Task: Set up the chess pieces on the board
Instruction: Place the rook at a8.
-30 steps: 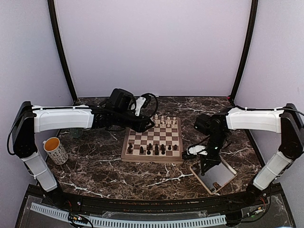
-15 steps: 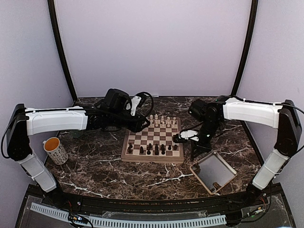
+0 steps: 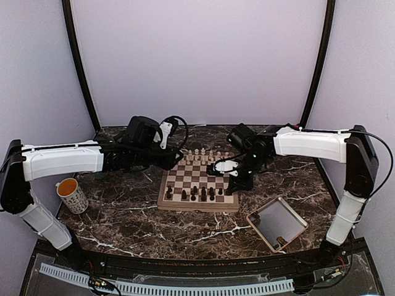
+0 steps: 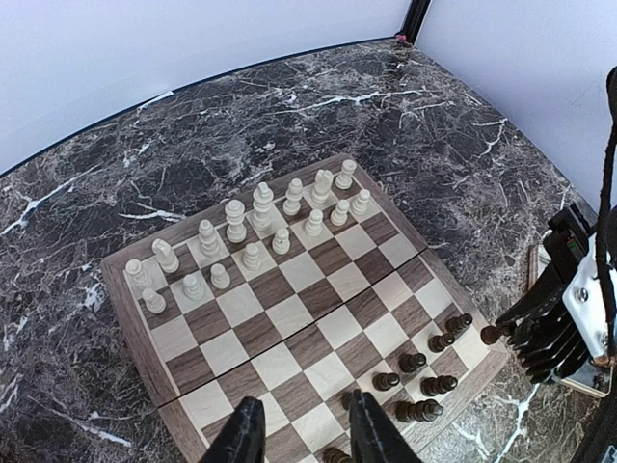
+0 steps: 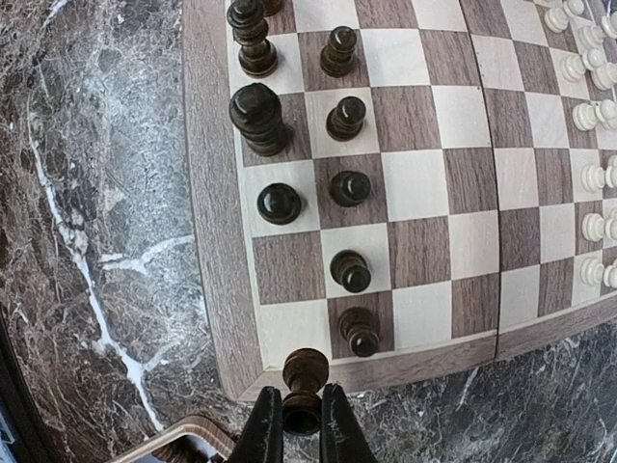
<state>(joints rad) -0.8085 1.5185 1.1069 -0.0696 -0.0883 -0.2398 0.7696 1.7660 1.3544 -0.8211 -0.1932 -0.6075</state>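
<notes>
The board [image 3: 197, 206] lies mid-table, with pale chessmen along its far rows and several dark chess pieces [image 3: 202, 193] on its near rows. My right gripper [image 5: 301, 424] is shut on a dark chess piece [image 5: 307, 381], held just off the board's corner [image 5: 231, 381], beside the dark pieces [image 5: 345, 188] standing there. In the top view that right gripper [image 3: 234, 184] hangs at the board's right edge. My left gripper [image 4: 304, 434] is open, with nothing between its fingers, above the board [image 4: 130, 328] near the dark pieces [image 4: 415, 362]. From above, the left gripper [image 3: 177, 161] sits off the far-left corner.
A shallow beige tray [image 3: 265, 206] lies at the near right with two small dark pieces [image 3: 281, 240] in it. A patterned mug [image 3: 72, 195] stands at the left. Pale chessmen [image 4: 260, 207] fill the board's far rows.
My right arm has swung from over the tray to the board's right edge, carrying the dark piece. The left arm has drawn back to the left.
</notes>
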